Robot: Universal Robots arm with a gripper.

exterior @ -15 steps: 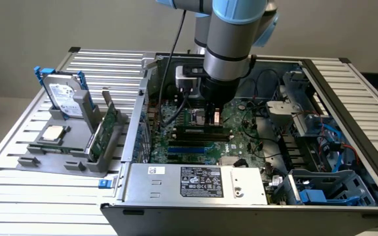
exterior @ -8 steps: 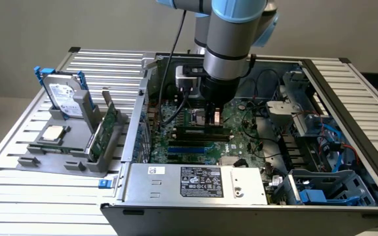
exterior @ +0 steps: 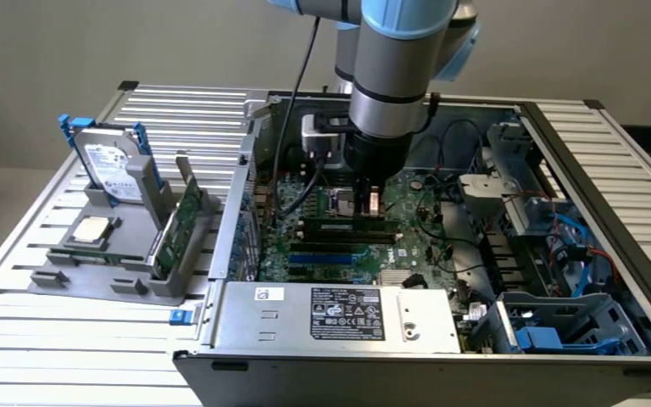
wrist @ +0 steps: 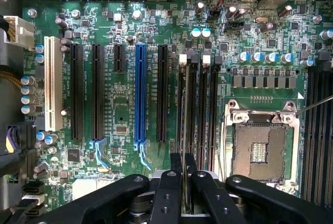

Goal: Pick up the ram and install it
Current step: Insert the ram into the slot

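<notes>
Fingers [wrist: 176, 164] are pinched tight on the ram [wrist: 184, 193], seen edge-on. It's right over the black slots [wrist: 191, 104] on the motherboard [wrist: 122, 104].

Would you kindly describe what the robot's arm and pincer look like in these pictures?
The arm is a silver-grey cylinder with light blue joint caps and a black wrist section. A black cable runs down beside it. The pincer is matte black: two narrow fingers with round screw heads, flanked by rounded linkage arms.
</notes>
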